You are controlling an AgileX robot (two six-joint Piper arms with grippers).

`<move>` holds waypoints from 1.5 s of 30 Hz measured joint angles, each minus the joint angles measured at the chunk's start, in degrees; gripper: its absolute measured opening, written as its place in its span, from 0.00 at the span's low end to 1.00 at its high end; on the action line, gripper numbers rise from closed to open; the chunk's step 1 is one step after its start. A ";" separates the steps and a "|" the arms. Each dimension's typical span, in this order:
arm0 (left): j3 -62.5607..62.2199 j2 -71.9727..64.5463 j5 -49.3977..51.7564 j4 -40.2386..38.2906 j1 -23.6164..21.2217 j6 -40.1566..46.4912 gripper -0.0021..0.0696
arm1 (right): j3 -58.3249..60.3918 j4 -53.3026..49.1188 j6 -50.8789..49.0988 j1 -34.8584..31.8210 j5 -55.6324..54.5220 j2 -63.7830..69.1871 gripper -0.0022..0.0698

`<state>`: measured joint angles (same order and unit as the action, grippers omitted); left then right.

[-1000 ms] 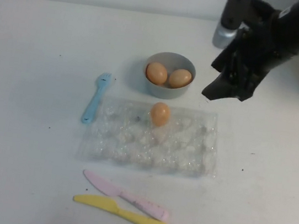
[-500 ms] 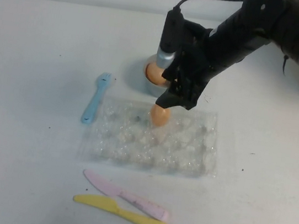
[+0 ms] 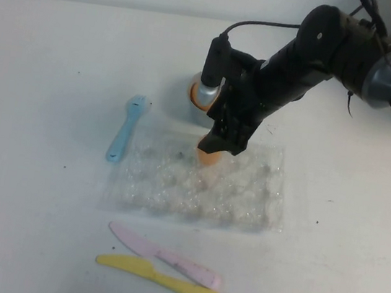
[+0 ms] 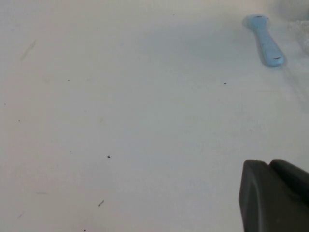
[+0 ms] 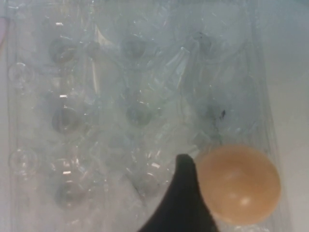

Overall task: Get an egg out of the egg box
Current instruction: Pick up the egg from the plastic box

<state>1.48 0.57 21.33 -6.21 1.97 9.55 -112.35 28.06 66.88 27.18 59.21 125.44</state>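
Sitting in a cup along the far row of the clear crinkly plastic egg box (image 3: pixel 198 180), toward the desk's far edge, the small smooth orange-brown egg (image 3: pixel 210 156) is half hidden under our right gripper (image 3: pixel 219 144). One dark finger (image 5: pixel 181 203) lies just beside the egg; the claw stands wide open and does not have hold yet. A skewed pinch could roll the egg or lift the light tray. Our left gripper (image 4: pixel 275 195) hangs over bare desk near the left edge.
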 joint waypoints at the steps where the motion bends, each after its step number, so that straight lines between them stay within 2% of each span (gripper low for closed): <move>1: 0.00 0.00 0.00 0.00 0.00 0.00 0.02 | 0.00 0.50 0.00 0.00 -0.30 0.41 0.72; 21: 0.00 0.00 0.00 0.00 0.00 0.00 0.02 | 0.00 1.98 0.36 -0.10 -2.60 4.38 0.71; 26: 0.00 0.00 0.00 0.00 0.00 0.00 0.02 | 0.00 1.98 0.36 -0.10 -2.60 4.92 0.67; 33: 0.00 0.00 0.00 0.00 0.00 0.00 0.02 | -0.27 2.03 0.46 -0.10 -3.05 5.03 0.52; 39: 0.00 0.00 0.00 0.00 0.00 0.00 0.02 | -1.06 2.12 0.46 -0.10 -2.45 5.03 0.52; 45: 0.00 0.00 0.00 0.00 0.00 0.00 0.02 | -6.65 2.01 0.02 -0.10 2.81 5.03 0.52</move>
<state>1.48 0.57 21.33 -6.21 1.97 9.55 -119.00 30.07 66.90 27.08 62.02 130.47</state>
